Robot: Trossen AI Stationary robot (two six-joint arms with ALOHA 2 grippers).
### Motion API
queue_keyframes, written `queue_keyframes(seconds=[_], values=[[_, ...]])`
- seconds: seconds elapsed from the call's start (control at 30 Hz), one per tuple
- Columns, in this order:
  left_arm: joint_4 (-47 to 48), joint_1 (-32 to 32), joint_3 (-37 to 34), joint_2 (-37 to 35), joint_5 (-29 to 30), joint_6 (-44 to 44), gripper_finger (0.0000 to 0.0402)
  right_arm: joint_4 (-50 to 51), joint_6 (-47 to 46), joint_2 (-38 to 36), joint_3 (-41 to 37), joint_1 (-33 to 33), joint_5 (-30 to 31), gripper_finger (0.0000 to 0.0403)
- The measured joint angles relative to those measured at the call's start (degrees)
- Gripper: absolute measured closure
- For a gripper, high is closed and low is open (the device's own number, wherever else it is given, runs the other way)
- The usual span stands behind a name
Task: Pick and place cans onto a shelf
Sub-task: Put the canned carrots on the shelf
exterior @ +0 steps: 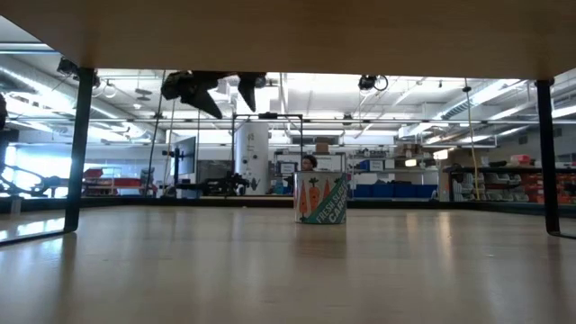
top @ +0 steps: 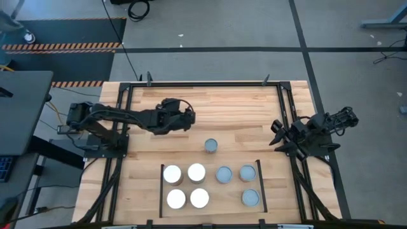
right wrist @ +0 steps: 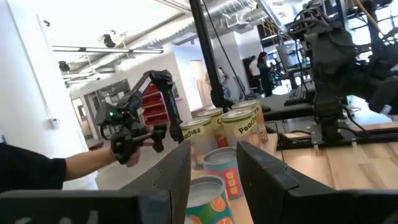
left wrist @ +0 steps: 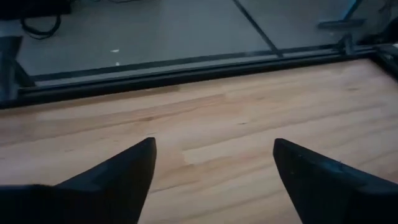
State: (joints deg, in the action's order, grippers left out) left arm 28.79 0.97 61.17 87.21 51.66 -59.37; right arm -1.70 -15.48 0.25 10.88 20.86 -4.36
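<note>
Seven cans are already set on the shelf (top: 161, 191), while one can (top: 211, 145) is left on the worktop (top: 241, 108), just beside and below the left end effector (top: 188, 117), which is spread and empty.

Pale-wood counter (top: 241, 108), black-framed | grey floor (top: 210, 25) at 12 o'clock, dark seams | orange-black hazard tape (top: 60, 46) at 10 o'clock | black cable (top: 138, 9) at 12 o'clock | white tank (exterior: 252, 158) in room behind, low view.
</note>
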Motion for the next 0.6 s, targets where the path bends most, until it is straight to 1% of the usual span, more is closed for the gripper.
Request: queue_keyframes(seconds=[0.1,0.27,0.43,0.6], values=[[-2.6,0.0,-0.1,1.7,1.3,-0.8,0.0053,-0.2,0.0,0.1,0.0,0.0,-0.1,0.0266],[-1.9,-0.9,-0.1,4.4,3.6,-6.2,0.005,-0.4,0.1,0.2,0.0,0.0,-0.1,0.0266],[1.1,-0.9,-0.1,5.5,-0.1,-7.5,0.005,-0.4,0.1,0.2,0.0,0.0,0.0,0.0266],[4.4,-1.6,-0.1,5.0,-1.0,-4.9,0.005,-0.4,0.1,0.2,0.0,0.0,0.0,0.0266]])
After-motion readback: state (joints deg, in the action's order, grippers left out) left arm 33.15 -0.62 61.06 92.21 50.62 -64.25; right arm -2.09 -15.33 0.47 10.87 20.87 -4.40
